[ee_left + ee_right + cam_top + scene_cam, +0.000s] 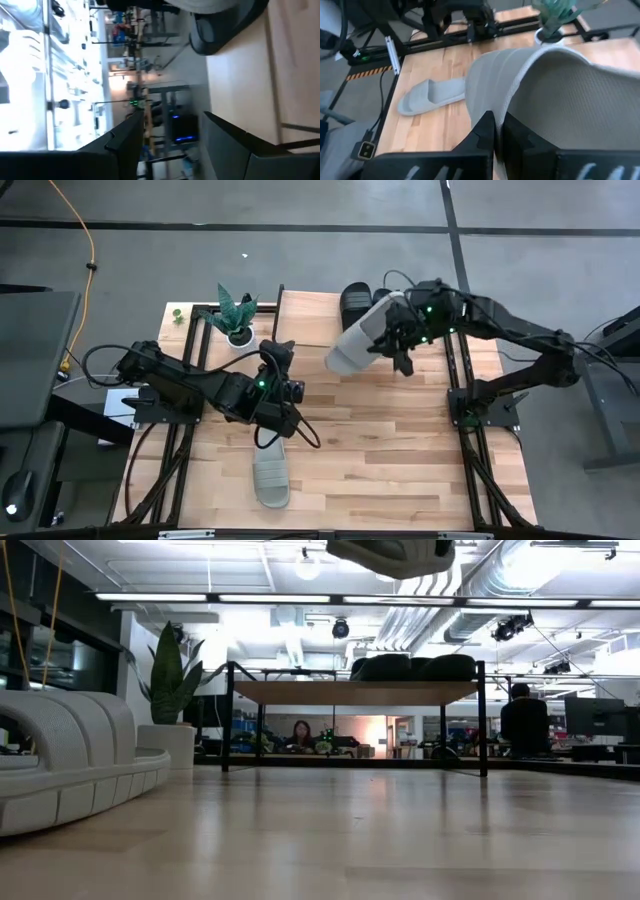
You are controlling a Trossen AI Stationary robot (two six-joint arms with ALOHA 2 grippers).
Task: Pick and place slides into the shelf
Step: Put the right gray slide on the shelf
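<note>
My right gripper (392, 332) is shut on a pale grey-green slide (358, 338) and holds it high above the table, just in front of the shelf (355, 692); in the low view only its sole (400, 552) shows at the top. Black slides (410, 667) lie on the shelf's plank top. A second pale slide (270, 475) lies flat on its sole near the table's front edge. Left of the middle, above that slide, my left gripper (172, 145) stands open with nothing between its fingers, pointing toward the shelf. My right gripper (499, 120) pinches the pale slide's strap at its rim (509, 107), one finger on the ribbed outside and one inside the opening under the strap. The fingers slant down from the table's right. The slide hangs tilted, clear of table and shelf.
A potted plant (237, 315) in a white pot stands at the far left beside the shelf. Black frame rails (470, 460) run along the table's left and right sides. The bare wood between the shelf and the lying slide is free room.
</note>
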